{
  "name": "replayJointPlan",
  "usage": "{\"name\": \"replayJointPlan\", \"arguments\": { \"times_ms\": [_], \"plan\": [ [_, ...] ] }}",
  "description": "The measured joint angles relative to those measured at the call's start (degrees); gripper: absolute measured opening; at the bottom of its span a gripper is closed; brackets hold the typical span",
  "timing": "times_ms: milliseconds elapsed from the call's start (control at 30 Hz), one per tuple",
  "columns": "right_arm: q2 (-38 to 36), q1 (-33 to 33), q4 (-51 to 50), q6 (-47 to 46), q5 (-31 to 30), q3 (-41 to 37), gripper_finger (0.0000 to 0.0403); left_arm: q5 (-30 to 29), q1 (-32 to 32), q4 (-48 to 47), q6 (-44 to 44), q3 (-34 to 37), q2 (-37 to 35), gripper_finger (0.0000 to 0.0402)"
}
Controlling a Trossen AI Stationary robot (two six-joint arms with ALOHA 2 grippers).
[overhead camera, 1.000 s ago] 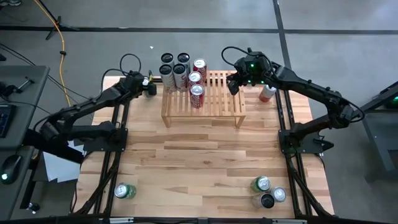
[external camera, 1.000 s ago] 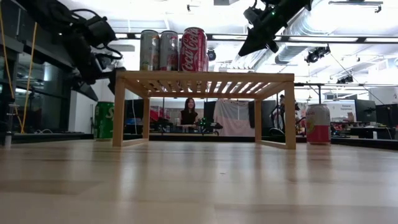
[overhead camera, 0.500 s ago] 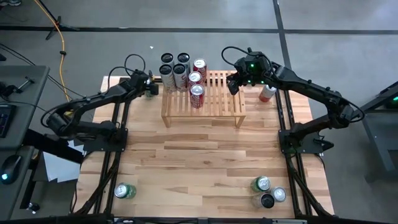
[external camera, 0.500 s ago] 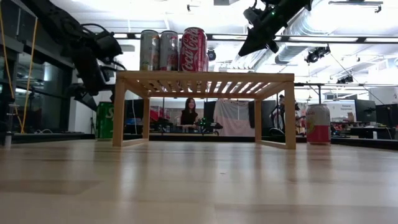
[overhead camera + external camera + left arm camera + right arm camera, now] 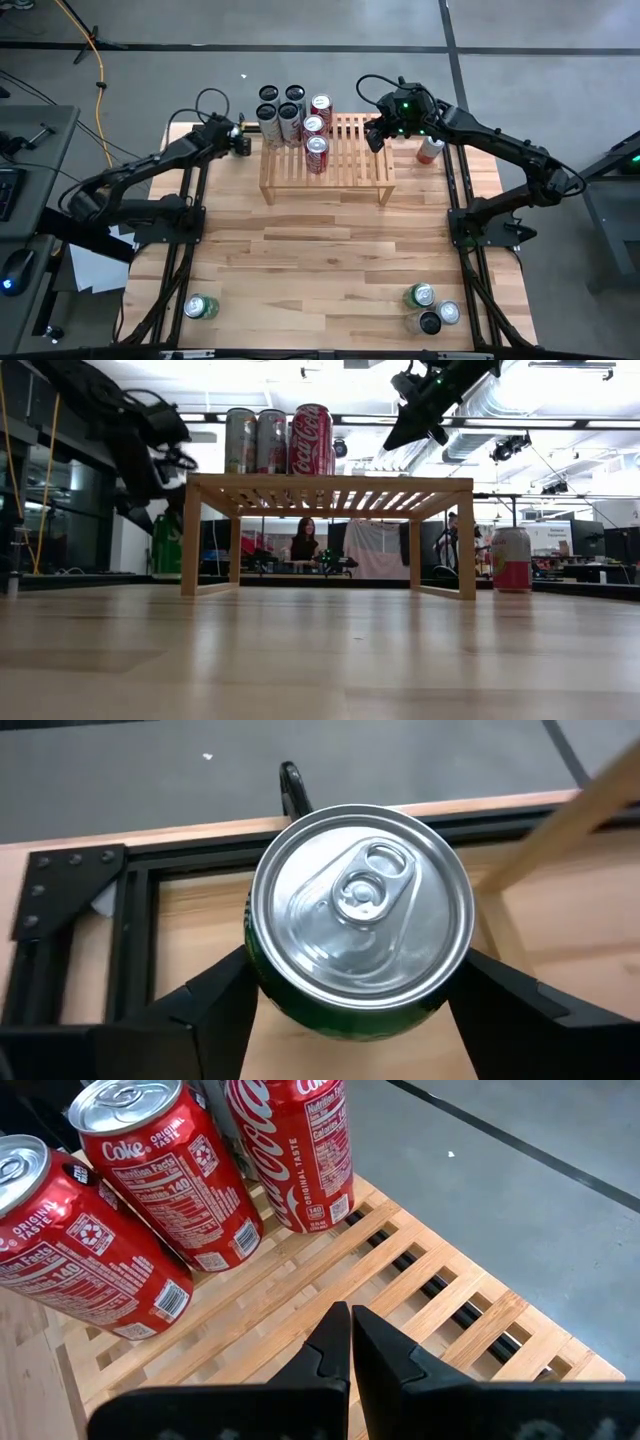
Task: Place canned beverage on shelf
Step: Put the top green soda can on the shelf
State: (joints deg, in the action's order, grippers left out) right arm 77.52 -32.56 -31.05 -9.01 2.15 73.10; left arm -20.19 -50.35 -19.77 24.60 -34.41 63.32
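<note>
In the upper left of the overhead view, the left gripper is hanging just beside the left end of the shelf, its jaws straddling a green can on both sides. The fingers look pressed to the can's sides, so I judge it grasped. The can is sitting upright on the table by the shelf's left leg, not yet on the slats.

My worry is the lift: the can is standing very near the leg and the top edge, so a rise that drifts inward could be knocking the wood or bumping the cans already crowding the shelf's back left corner. A shallow grip could also let it slip.

The left arm is reaching long and low from the table's left side, wrist turned toward the shelf.

Further right, the right gripper is hovering above the shelf's right end, fingers pressed together on nothing, beyond the red Coke cans.
</note>
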Motion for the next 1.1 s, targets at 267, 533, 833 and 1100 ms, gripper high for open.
{"name": "replayJointPlan", "arguments": {
  "times_ms": [267,533,833,1100],
  "plan": [
    [0.0,0.0,0.0,0.0,0.0,0.0,0.0000,9.0,0.1,-19.9,-3.1,-5.3,-15.4,0.0265],
    [0.0,0.0,0.0,0.5,0.0,0.0,0.0000,20.9,3.9,-43.6,-3.8,-19.8,-21.1,0.0265],
    [0.0,0.0,0.0,2.1,3.6,0.0,0.0000,33.0,13.9,-52.1,0.5,-36.0,-20.9,0.0265],
    [-1.8,0.1,0.9,3.0,13.8,0.0,0.0000,33.6,26.4,-36.9,5.8,-41.5,-19.9,0.0265]
  ]
}}
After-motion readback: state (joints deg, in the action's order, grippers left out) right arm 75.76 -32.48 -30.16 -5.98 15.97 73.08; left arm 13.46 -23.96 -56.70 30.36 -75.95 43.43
